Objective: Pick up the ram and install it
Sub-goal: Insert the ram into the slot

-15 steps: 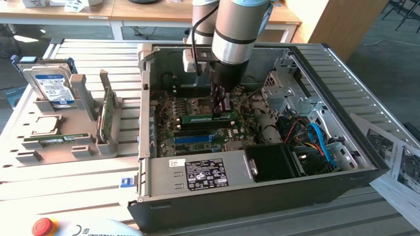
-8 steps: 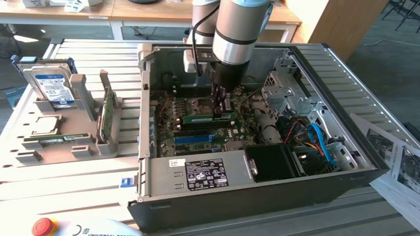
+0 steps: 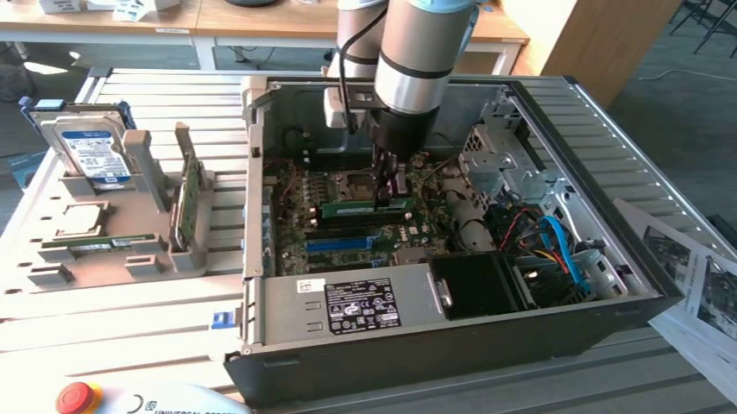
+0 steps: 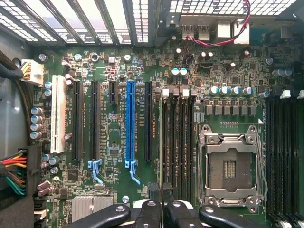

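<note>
we see the gripper point(image 3: 398, 198) pinching the ram point(image 3: 359, 208) edge-on by the motherboard's point(image 4: 114, 142) black memory slots point(image 4: 178, 142), inside the open computer case point(image 3: 484, 345).

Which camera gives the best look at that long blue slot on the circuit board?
The wrist view: the blue slot lies straight below the camera, its whole length clear between black slots. The exterior view shows it as a thin slanted blue strip inside the computer case.
</note>
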Motion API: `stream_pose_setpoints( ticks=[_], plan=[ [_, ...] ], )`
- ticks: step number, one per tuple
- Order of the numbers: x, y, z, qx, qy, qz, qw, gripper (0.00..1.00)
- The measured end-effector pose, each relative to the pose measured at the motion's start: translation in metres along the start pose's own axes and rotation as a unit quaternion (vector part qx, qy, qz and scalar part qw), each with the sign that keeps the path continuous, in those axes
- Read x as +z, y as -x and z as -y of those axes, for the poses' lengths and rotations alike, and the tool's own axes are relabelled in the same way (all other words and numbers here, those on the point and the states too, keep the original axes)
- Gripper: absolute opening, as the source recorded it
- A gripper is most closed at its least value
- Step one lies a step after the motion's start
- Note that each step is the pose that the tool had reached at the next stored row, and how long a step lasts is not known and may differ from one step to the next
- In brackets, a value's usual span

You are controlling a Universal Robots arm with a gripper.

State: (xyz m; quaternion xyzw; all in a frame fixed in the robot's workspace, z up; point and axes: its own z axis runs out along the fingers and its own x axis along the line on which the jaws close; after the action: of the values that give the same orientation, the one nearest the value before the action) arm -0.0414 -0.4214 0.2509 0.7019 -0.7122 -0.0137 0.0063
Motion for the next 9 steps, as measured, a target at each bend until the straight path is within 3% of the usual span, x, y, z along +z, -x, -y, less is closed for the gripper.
stream_pose_setpoints(
  ticks=[9],
  plan=[
    [0.0064,0.0068,0.0002,0.000,-0.0003,-0.0001,1.0000,0.12]
  ],
)
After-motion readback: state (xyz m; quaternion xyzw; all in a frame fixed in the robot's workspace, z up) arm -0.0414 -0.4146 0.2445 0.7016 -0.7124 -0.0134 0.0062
